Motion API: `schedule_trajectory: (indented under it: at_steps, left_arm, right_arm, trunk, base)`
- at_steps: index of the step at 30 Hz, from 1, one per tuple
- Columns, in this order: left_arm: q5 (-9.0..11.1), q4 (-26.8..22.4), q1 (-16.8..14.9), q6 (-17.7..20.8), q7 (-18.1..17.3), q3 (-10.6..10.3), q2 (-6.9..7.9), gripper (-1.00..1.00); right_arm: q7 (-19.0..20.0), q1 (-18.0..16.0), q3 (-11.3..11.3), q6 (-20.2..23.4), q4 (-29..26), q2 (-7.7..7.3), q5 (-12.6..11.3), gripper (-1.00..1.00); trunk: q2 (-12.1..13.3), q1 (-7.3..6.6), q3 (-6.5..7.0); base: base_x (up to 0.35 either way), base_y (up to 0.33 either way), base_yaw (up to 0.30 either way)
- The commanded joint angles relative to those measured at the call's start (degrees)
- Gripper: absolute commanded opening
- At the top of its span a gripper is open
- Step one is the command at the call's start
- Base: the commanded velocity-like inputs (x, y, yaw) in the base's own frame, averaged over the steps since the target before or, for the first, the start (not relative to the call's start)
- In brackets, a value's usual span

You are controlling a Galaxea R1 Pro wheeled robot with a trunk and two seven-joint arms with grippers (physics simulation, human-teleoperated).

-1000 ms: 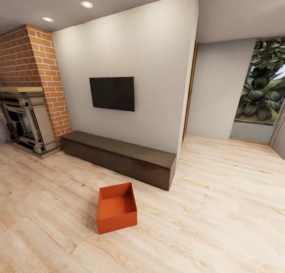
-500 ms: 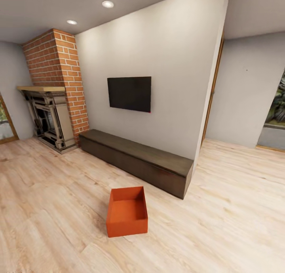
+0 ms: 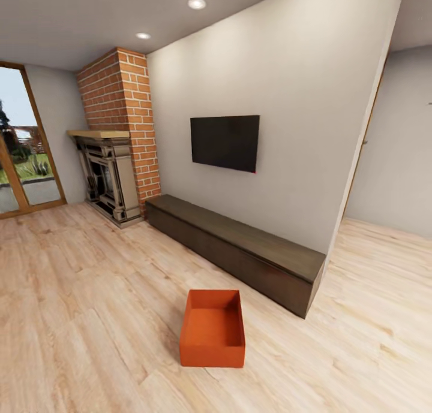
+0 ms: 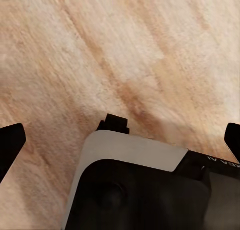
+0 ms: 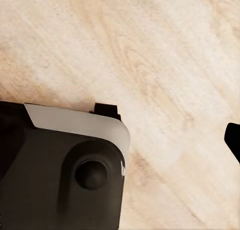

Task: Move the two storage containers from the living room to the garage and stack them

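One container (image 3: 212, 329) sits open-topped on the wood floor (image 3: 78, 317) of the living room, just out from the near end of the long cabinet (image 3: 240, 248), with a strip of bare planks between them. Along the wall from that cabinet, the TV (image 3: 225, 142) hangs above it and the brick fireplace (image 3: 117, 143) stands at its far end; beyond the fireplace is a glass door (image 3: 24, 143). I see just this one bin from the head view; where the second one lies I can't say.

What worries me: the bin is low on the floor and sits close to the cabinet's corner, so a base that rolls in too far or at an angle could nudge the bin along the planks or clip the cabinet. Its smooth, plain walls offer no handle, so I'd expect a pinch on one wall to slip or tip it, and a two-armed squeeze to skew it if the arms close unevenly. The carry to the garage is long, too, and a loose hold could drop it on the way.

The left gripper (image 4: 120, 140) hangs over bare planks with its dark fingertips (image 4: 10, 140) spread wide at the frame's edges, holding and touching nothing. The right gripper (image 5: 150, 135) is likewise over bare floor; one fingertip (image 5: 233, 138) shows far out to the side, so it looks wide apart and empty.
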Motion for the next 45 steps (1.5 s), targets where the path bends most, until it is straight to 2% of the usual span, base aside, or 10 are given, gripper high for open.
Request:
schedule_trajectory:
  at_steps: [1, 25, 45]
  left_arm:
    - [0.42, 0.03, -0.02, -0.14, 0.14, -0.49, -0.01, 1.0]
    - [0.48, 0.03, -0.04, -0.05, 0.14, -0.49, -0.01, 1.0]
    - [0.48, 0.03, -0.03, -0.05, 0.12, -0.49, 0.08, 1.0]
  right_arm:
    - [0.04, -0.06, 0.26, -0.29, 0.13, -0.07, -0.59, 1.0]
    - [0.07, -0.05, 0.43, -1.15, 0.13, -0.62, -0.08, 1.0]
    - [0.07, -0.05, 0.62, -1.15, 0.13, -0.64, -0.05, 1.0]
  trunk:
    - [-0.03, 0.02, -0.06]
    - [-0.03, 0.02, -0.06]
    - [-0.03, 0.02, -0.06]
  base:
    - [0.2, 0.0, 0.114]
    - [0.27, -0.07, 0.007]
    - [0.319, -0.004, 0.0]
